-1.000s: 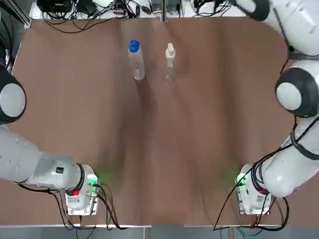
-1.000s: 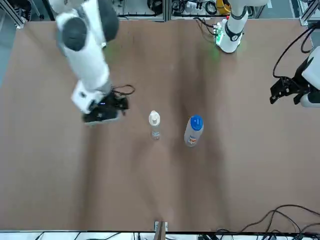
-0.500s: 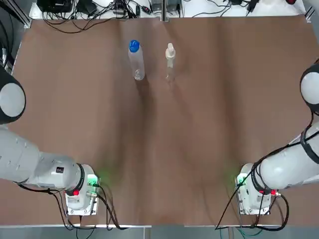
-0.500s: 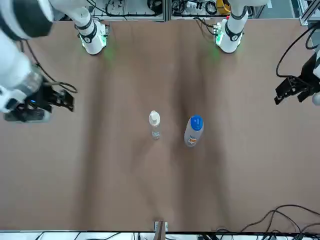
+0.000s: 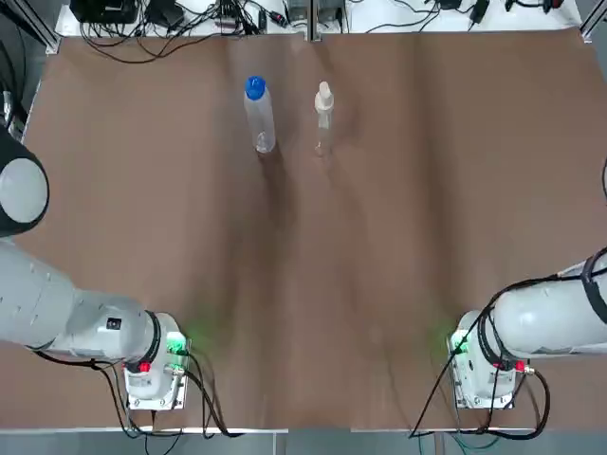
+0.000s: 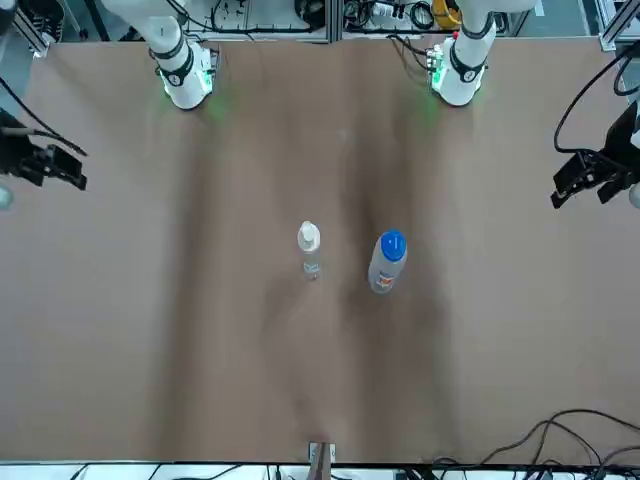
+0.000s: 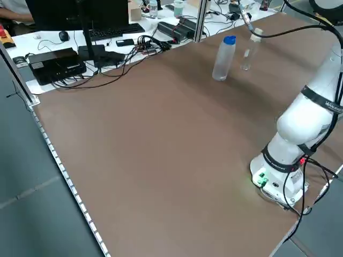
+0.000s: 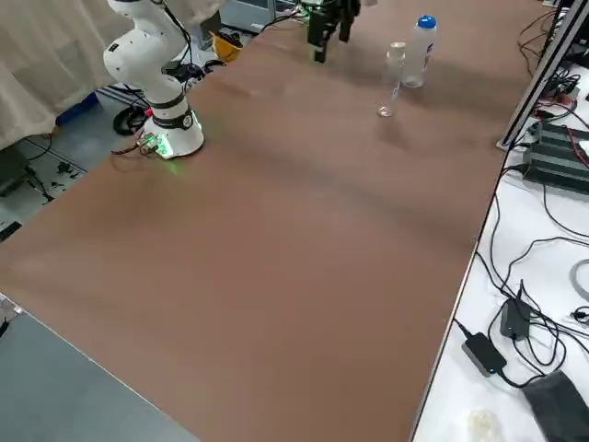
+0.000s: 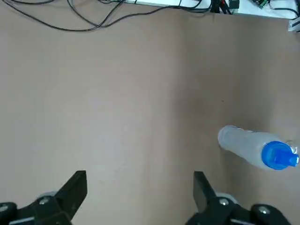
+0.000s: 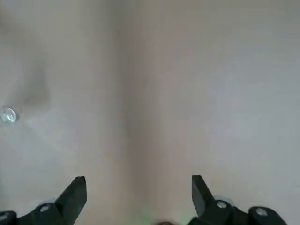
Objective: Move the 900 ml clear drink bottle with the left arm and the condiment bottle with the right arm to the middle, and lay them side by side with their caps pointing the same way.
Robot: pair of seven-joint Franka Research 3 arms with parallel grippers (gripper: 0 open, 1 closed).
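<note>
The clear drink bottle [image 5: 258,116] with a blue cap stands upright near the table's far edge. The small condiment bottle [image 5: 324,114] with a pale cap stands upright just to its right, with a gap between them. My left gripper [image 6: 590,182] hangs open above the table's left edge, level with the bottles and far from them. My right gripper [image 6: 45,166] hangs open above the right edge. The left wrist view shows the drink bottle [image 9: 255,150] beyond the open fingers [image 9: 75,187]. The right wrist view shows the condiment bottle's clear base far off to one side.
The brown table [image 5: 303,284] stretches bare between the bottles and the arm bases [image 5: 152,365] [image 5: 484,365]. Cables and power strips [image 5: 190,19] lie past the far edge. A monitor and keyboard [image 7: 80,27] stand on a bench beyond that edge.
My right arm has swung away from beside the condiment bottle out to the table's right edge. The left gripper has drifted slightly outward. Both bottles stay where they were.
</note>
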